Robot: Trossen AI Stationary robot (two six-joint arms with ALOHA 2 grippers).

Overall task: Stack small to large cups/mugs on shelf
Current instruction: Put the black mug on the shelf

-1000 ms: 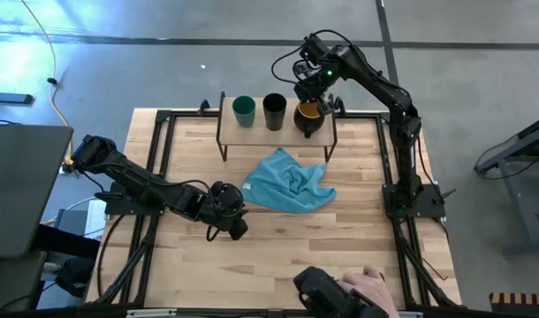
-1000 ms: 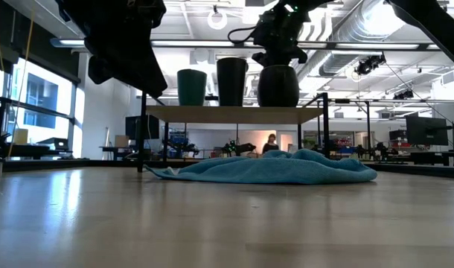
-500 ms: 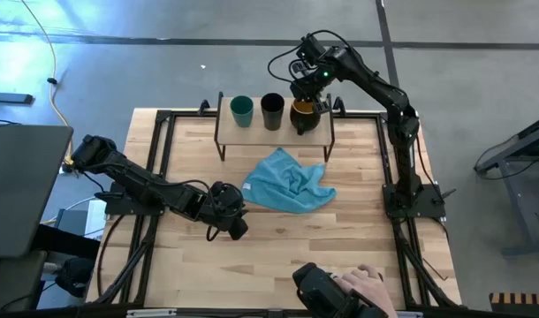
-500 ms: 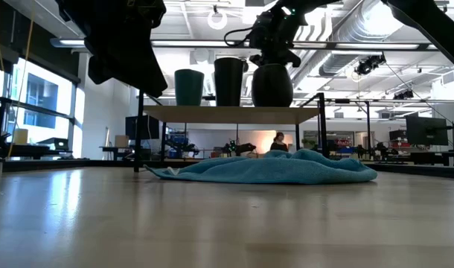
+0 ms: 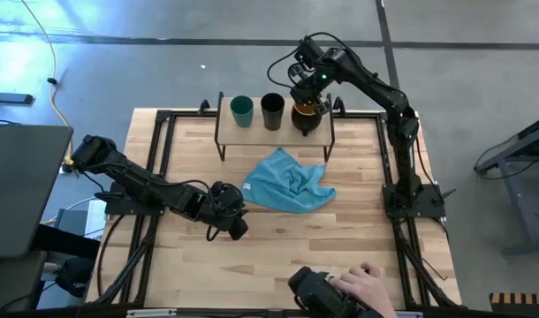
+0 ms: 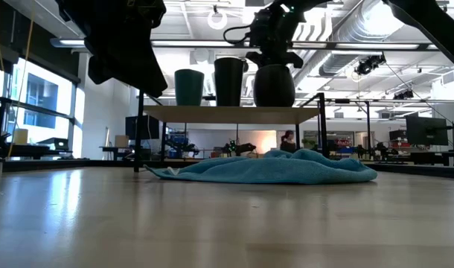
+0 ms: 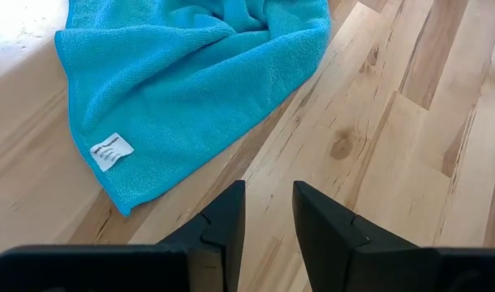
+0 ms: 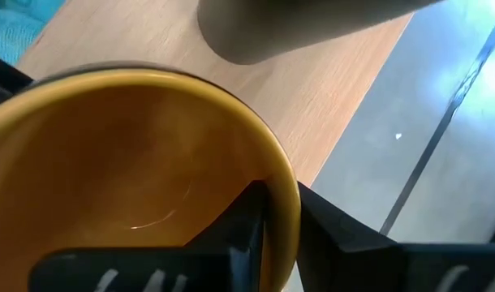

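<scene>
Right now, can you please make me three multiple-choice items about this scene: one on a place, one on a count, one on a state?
1. Where does the blue cloth lie?
A. on the shelf
B. on the tabletop in front of the shelf
C. inside a cup

2. How many cups stand on the shelf?
A. one
B. two
C. three

3. How does the right claw meet the yellow-lined mug?
A. its fingers straddle the rim
B. it grips the handle
C. it hangs far from the mug

Key: 1 B, the high view shows the cloth on the table. 2 C, teal cup, black cup and mug in a row. 3 A, the right wrist view shows one finger inside, one outside.
</scene>
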